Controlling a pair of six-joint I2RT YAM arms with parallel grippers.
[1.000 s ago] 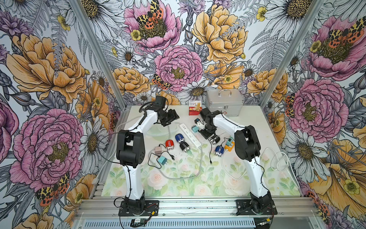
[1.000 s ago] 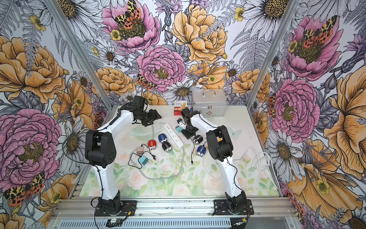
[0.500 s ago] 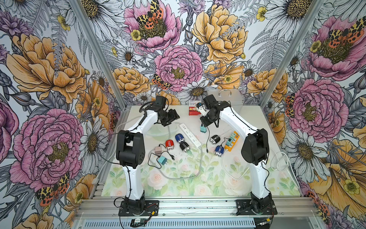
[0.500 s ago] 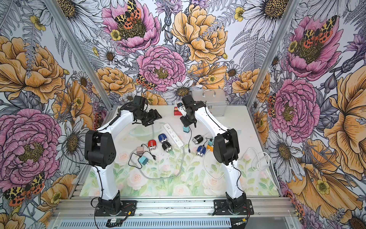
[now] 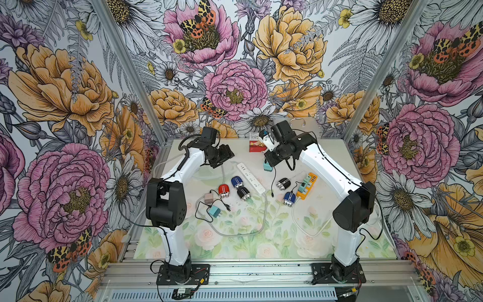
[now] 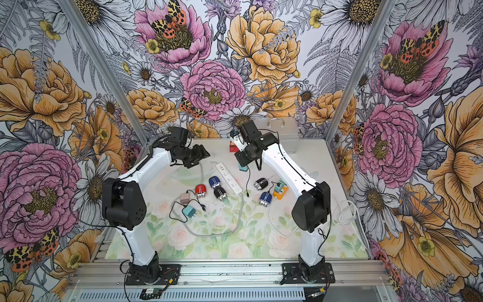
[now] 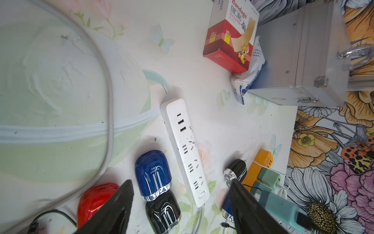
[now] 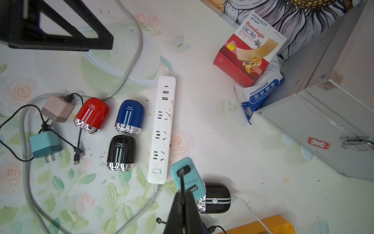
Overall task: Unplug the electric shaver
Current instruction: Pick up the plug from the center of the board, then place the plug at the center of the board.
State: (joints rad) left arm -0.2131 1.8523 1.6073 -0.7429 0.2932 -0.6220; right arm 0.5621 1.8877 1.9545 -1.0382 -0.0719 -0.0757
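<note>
Several small electric shavers lie around a white power strip (image 5: pixel 250 177) (image 8: pixel 162 129). My right gripper (image 5: pixel 269 160) (image 8: pixel 183 194) is raised above the strip's right side. It is shut on a thin black cable, and a teal charger adapter (image 5: pixel 267 166) (image 8: pixel 187 176) dangles from that cable, clear of the strip. The cable's loose end hangs down toward the mat. A black shaver (image 5: pixel 283 183) (image 8: pixel 215 197) lies below it with a white cord in its end. My left gripper (image 5: pixel 224 157) (image 7: pixel 180 182) hovers open over the strip's far left end, holding nothing.
Red (image 5: pixel 223 191), blue (image 5: pixel 237 182) and black (image 5: pixel 243 193) shavers lie left of the strip, and another blue one (image 5: pixel 288 198) to the right. A pink adapter (image 5: pixel 208 198), a teal adapter (image 5: pixel 214 210), an orange strip (image 5: pixel 306 185), a bandage box (image 5: pixel 257 146) and a metal case (image 6: pixel 283 136) are around.
My right gripper has risen from the power strip toward the back, taking the teal adapter out and up with it on its cable. The left arm has moved only a little.
</note>
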